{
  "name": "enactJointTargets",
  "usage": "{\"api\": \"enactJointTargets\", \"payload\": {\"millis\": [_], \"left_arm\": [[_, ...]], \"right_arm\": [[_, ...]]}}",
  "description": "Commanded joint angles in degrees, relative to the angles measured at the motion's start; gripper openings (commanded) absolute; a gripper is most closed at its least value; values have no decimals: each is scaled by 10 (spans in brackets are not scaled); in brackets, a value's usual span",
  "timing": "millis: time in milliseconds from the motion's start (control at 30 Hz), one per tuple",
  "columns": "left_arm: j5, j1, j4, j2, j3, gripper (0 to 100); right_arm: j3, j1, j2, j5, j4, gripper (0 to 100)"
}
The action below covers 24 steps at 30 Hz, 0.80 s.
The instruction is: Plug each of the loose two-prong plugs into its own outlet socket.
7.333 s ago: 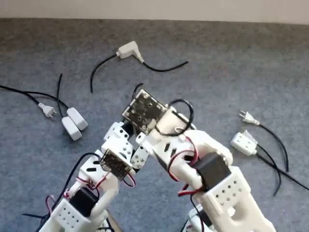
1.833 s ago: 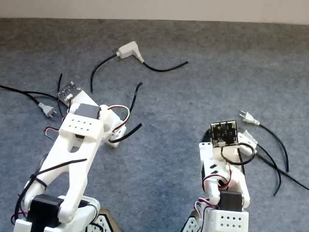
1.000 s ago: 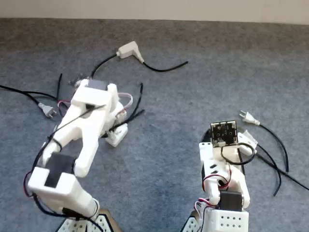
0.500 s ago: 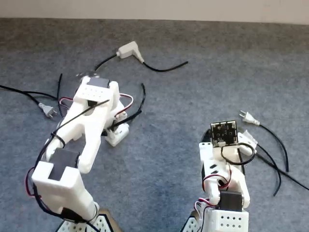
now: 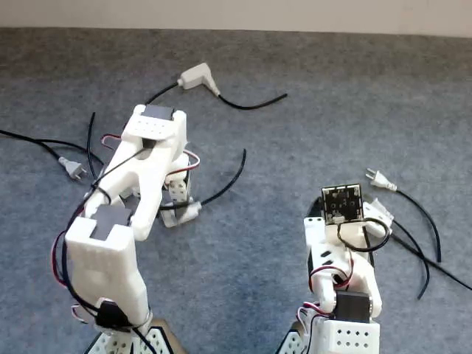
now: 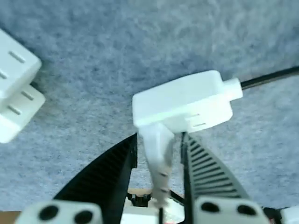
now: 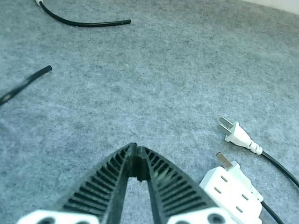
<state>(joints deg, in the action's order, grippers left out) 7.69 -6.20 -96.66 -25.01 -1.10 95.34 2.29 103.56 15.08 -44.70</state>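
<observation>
The left arm has swung rightward, dragging the black cord (image 5: 221, 194) along. Its ribbed claw (image 6: 159, 140) is apparently clamped on a white plug (image 6: 184, 105), left of centre on the fuzzy grey table (image 5: 295, 133). The right claw (image 7: 137, 158) is pressed together near a flat-pronged plug (image 7: 237, 134) at lower right.

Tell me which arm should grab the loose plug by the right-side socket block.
Right. The right gripper is shut and empty, with the plug and socket block close by; the left gripper holds a white corded plug.
</observation>
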Motion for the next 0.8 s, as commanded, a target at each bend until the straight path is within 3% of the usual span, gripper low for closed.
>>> {"api": "enactJointTargets", "payload": {"millis": [0, 433, 767], "left_arm": [[-62, -9, -19, 1, -52, 204], [-404, -13, -16, -6, -87, 204], [-541, -23, 12, -103, -97, 204]], "right_arm": [[80, -5, 6, -4, -4, 8], [80, -4, 6, -4, -4, 8], [80, -3, 6, -4, -4, 8]]}}
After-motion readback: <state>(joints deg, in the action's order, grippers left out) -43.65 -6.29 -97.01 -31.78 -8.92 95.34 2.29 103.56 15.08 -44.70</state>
